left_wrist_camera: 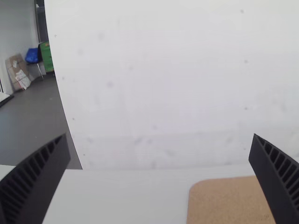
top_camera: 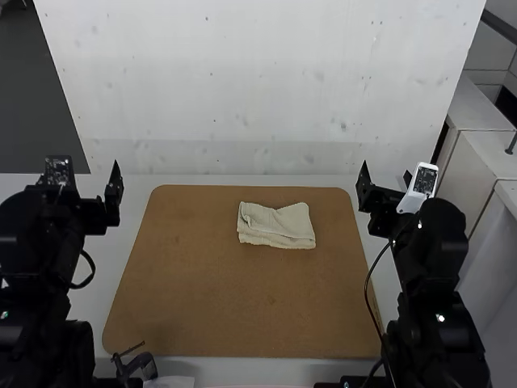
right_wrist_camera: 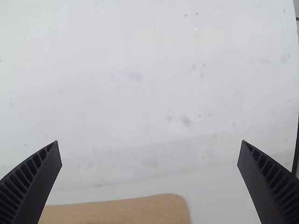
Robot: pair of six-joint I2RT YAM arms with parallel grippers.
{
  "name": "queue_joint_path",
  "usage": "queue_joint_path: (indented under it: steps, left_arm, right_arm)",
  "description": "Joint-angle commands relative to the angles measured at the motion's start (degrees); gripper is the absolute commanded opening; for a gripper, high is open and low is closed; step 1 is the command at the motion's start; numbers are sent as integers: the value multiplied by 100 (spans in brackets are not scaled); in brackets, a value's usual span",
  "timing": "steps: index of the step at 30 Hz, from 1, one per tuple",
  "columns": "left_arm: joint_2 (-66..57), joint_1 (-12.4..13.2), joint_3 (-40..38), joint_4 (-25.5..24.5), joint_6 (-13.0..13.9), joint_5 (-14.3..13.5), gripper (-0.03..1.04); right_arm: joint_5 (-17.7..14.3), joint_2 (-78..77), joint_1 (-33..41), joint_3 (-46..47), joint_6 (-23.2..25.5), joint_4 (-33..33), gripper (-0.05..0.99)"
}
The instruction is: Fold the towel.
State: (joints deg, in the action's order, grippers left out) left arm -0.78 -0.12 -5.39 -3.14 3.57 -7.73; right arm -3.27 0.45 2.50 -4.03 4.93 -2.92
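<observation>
the towel (top_camera: 276, 225) lies between left pincer (top_camera: 92, 171) and right pincer (top_camera: 386, 172), well apart, both wide

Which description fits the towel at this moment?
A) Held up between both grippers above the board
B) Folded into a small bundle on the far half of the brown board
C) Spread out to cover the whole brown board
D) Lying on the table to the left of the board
B: in the high view the towel lies as a compact, layered bundle on the far half of the brown board.
</observation>
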Motion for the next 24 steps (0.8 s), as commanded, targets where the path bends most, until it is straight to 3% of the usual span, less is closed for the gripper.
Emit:
queue_joint_path:
  steps: [1,8,24]
  left_arm:
    - [42,-6,196,94,152,377,99]
    - [42,12,337,217,152,597,99]
    - [42,3,345,217,152,597,99]
  right_arm:
    - [37,-62,-57,96,-124,-86,97]
    - [160,-10,-83,157,-124,-104,97]
    - [151,26,-66,192,-247,-113,97]
